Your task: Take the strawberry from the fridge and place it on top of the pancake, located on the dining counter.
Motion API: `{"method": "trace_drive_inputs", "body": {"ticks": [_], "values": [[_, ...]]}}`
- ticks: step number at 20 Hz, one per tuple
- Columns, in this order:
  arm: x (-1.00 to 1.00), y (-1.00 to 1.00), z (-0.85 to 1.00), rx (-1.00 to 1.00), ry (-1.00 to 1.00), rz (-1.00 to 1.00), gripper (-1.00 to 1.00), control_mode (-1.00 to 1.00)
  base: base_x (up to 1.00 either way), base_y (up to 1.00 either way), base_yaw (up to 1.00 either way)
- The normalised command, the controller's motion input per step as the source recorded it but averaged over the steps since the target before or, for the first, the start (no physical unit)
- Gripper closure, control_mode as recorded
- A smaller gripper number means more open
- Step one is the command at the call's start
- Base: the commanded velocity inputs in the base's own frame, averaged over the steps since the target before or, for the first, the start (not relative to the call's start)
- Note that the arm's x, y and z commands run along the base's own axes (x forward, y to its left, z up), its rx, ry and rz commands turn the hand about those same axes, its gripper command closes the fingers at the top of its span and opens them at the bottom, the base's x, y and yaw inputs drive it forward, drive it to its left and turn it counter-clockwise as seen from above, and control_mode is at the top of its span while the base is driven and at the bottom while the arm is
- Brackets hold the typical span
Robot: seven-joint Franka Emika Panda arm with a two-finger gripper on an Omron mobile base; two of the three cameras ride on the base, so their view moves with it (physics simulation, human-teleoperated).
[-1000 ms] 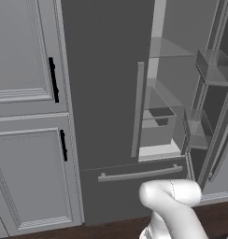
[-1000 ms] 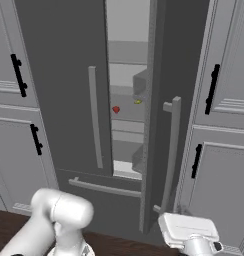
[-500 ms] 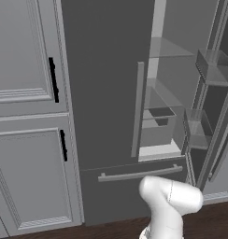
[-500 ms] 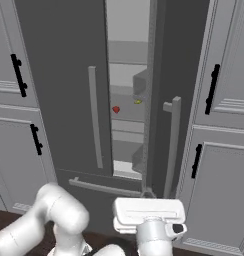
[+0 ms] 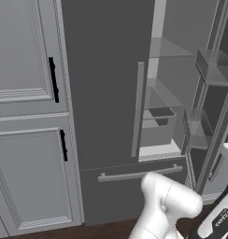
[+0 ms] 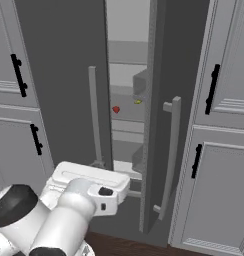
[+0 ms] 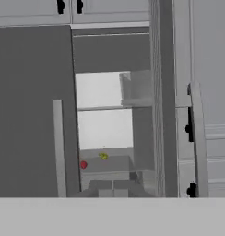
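Observation:
The fridge point(image 6: 59, 75) has its left door shut and its right door point(image 6: 166, 75) swung partly open, leaving a narrow gap. Through the gap the strawberry point(image 6: 116, 109) lies on a pale middle shelf, a tiny red berry left of a small yellow item point(image 6: 138, 101). The hand view shows the strawberry point(image 7: 83, 164) low and left of centre, just right of the left door point(image 7: 31, 115). My gripper point(image 7: 113, 190) is shut with nothing in it. It sits low in front of the fridge, well short of the shelf. The pancake and the dining counter are out of view.
Light grey panelled cabinets with black handles flank the fridge on the left point(image 5: 22, 70) and on the right point(image 6: 229, 100). The open door's bins point(image 5: 214, 67) jut out at the right. The fridge's bottom drawer point(image 5: 134, 191) has a horizontal bar handle. Below it is dark wood floor point(image 6: 144, 247).
My hand has swung left and up across the right base view, toward the gap between the fridge doors. More of the arm has come into view at the right edge of the left base view. The fridge and strawberry have not moved.

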Motion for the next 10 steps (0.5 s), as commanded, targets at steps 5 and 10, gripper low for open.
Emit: {"method": "trace_drive_inputs", "body": {"ticks": [5,10], "values": [[0.27,0.94,0.2,-0.18,0.0,-0.34,1.0,-1.0,0.0,0.0,0.0],[0.76,0.65,0.0,-0.07,0.0,-0.31,1.0,-1.0,0.0,0.0,0.0]]}}
